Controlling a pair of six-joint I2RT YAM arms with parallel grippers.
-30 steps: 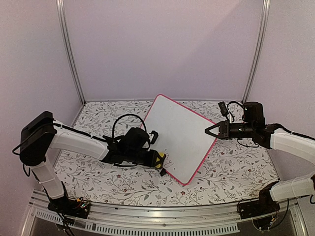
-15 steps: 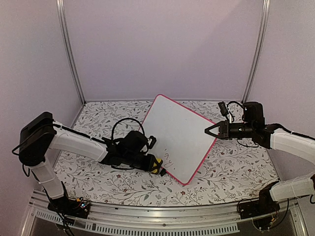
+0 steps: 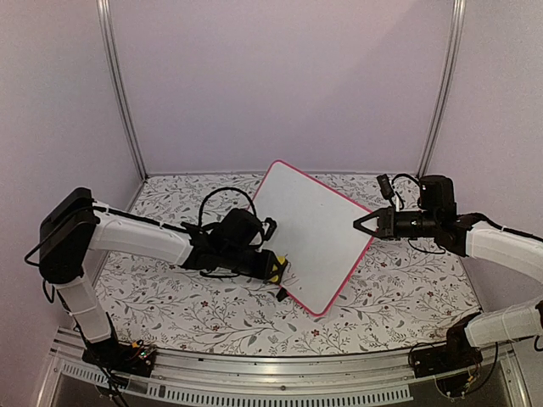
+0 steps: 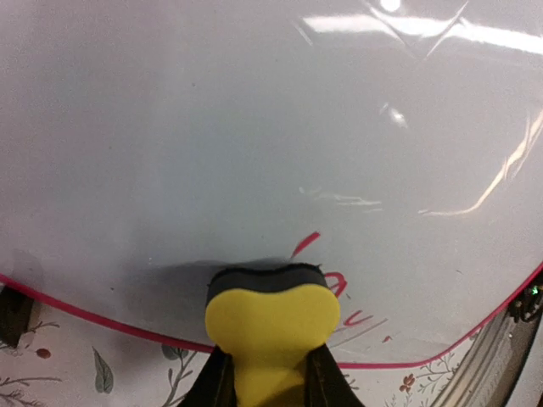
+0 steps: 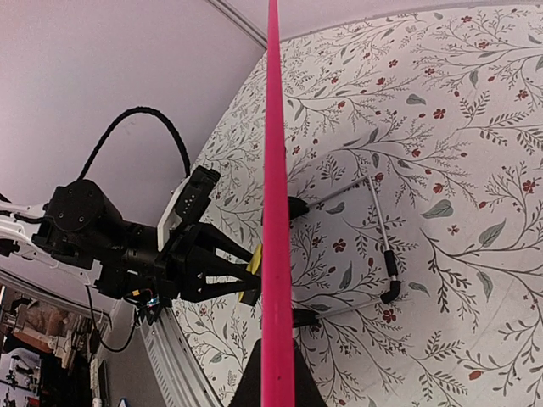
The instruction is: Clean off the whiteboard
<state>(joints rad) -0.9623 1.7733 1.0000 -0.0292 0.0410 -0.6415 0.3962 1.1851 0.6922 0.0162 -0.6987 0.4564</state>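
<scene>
The whiteboard point(image 3: 311, 231), glossy white with a thin pink-red frame, stands tilted on the table. Red handwriting point(image 4: 339, 284) remains near its lower edge. My left gripper point(image 3: 277, 270) is shut on a yellow eraser with a black felt face point(image 4: 270, 318) and presses it against the board's lower part, just left of the marks. My right gripper point(image 3: 360, 226) is shut on the board's right edge, which shows edge-on as a pink strip point(image 5: 277, 220) in the right wrist view. The left gripper point(image 5: 242, 263) also shows there.
The floral tablecloth point(image 3: 170, 297) covers the table. The board's wire stand with black feet point(image 5: 382, 246) rests behind it. Metal posts point(image 3: 119, 85) and purple walls enclose the back. An aluminium rail point(image 3: 254, 373) runs along the near edge.
My left gripper with the eraser has moved back and forth over the board's lower left part, now slightly higher and further right. The board has tilted slightly. The right gripper stays put.
</scene>
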